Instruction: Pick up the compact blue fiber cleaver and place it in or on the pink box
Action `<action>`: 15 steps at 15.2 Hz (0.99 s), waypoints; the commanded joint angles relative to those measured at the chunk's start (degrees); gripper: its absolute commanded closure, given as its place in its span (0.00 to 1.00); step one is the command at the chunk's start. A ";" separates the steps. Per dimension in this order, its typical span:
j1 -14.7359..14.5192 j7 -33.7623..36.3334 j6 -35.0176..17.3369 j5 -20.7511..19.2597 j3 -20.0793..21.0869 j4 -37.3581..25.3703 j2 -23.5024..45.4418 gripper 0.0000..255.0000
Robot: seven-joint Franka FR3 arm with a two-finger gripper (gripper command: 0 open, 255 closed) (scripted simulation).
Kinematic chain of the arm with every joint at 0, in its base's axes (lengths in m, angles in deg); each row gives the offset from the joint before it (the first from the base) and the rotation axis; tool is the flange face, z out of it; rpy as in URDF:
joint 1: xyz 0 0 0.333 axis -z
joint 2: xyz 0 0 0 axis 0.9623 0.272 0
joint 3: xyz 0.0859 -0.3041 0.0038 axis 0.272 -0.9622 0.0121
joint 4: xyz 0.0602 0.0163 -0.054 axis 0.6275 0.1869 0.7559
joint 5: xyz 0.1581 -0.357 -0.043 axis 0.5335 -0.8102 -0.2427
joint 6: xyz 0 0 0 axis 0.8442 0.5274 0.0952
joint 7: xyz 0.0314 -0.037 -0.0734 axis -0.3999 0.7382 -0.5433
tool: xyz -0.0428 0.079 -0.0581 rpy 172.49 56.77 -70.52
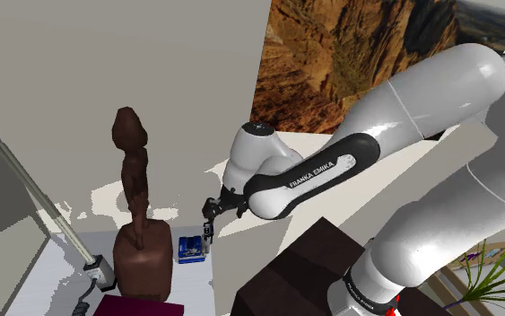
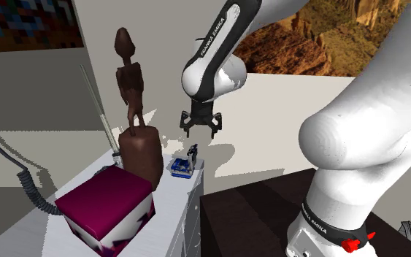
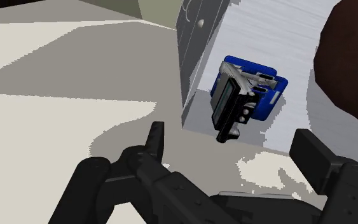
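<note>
Wrist view: hand (image 3: 231,133) wide open, empty, poised above the blue fiber cleaver (image 3: 244,92) to straddle it. Cleaver lies at the surface (image 3: 269,32) edge beside the brown statue (image 3: 352,57); pink box (image 2: 105,201) sits in front of the statue.

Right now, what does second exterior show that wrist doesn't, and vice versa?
Second exterior adds: the box, the statue's upper figure, a coiled cable, the arm. Wrist adds: a knob on the cabinet's side, and the fingers apart with nothing between them. Both: the cleaver on the white top, the statue's base beside it, the gripper clear of it.
</note>
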 commanded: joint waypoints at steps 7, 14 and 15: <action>3.42 26.35 -9.78 -27.94 2.28 -5.37 19.19 0.00; -0.53 34.22 -12.56 -38.55 -3.70 -7.27 25.15 0.00; -0.54 34.22 -12.56 -38.55 -3.71 -7.27 25.15 0.00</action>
